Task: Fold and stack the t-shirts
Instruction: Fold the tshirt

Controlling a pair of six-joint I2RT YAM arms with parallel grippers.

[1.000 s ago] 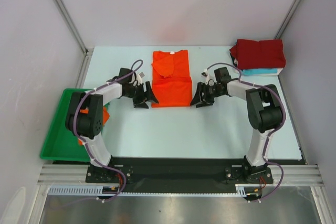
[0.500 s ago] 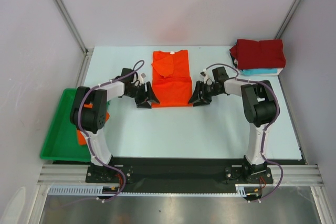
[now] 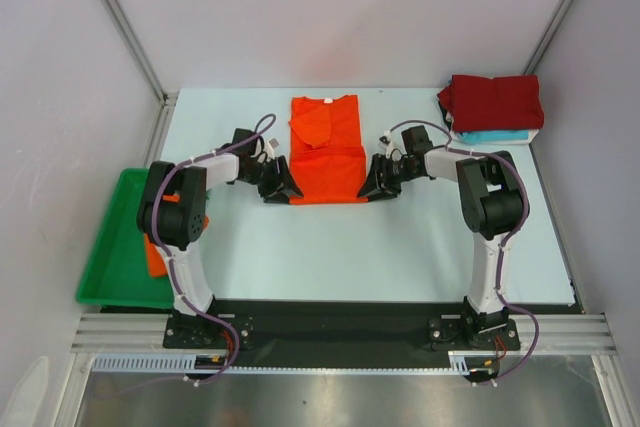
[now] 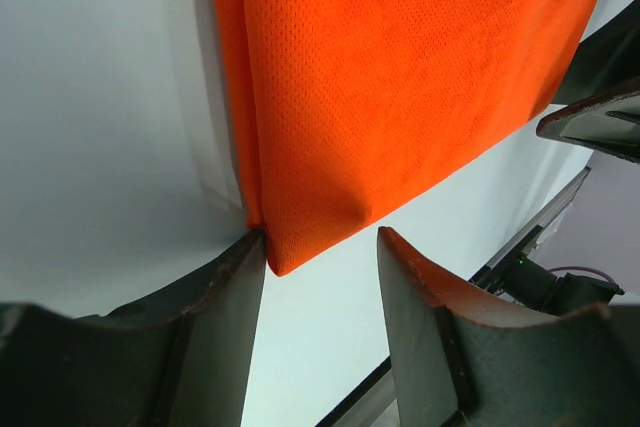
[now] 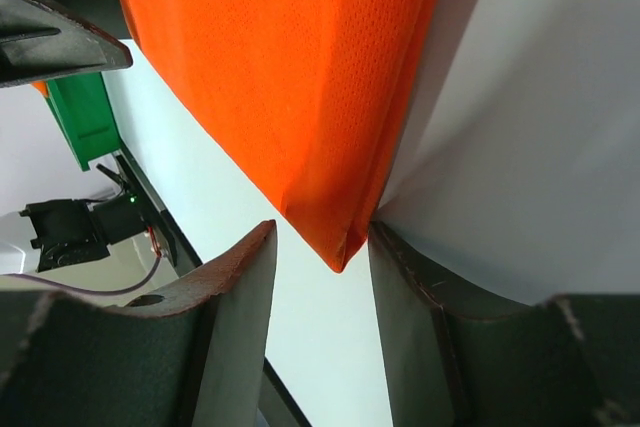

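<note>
A bright orange t-shirt (image 3: 325, 152) lies partly folded mid-table, its near part doubled over into a rectangle. My left gripper (image 3: 283, 190) sits low at its near left corner, my right gripper (image 3: 372, 187) at its near right corner. In the left wrist view the shirt's corner (image 4: 290, 247) pokes between the open jaws of the left gripper (image 4: 322, 247), touching the left finger (image 4: 225, 317). Seen from the right wrist, the other corner (image 5: 340, 242) lies inside the open right gripper (image 5: 320, 242), against the right finger (image 5: 420, 317). A folded dark red t-shirt (image 3: 493, 102) rests on a turquoise one (image 3: 495, 136) at the far right.
A green tray (image 3: 110, 247) hangs off the table's left edge with more orange cloth (image 3: 155, 257) in it, partly behind the left arm. Grey walls close in the back and both sides of the table.
Both grippers have slid inward onto the orange shirt's near corners, and their jaws have narrowed. The shirt has not moved.
</note>
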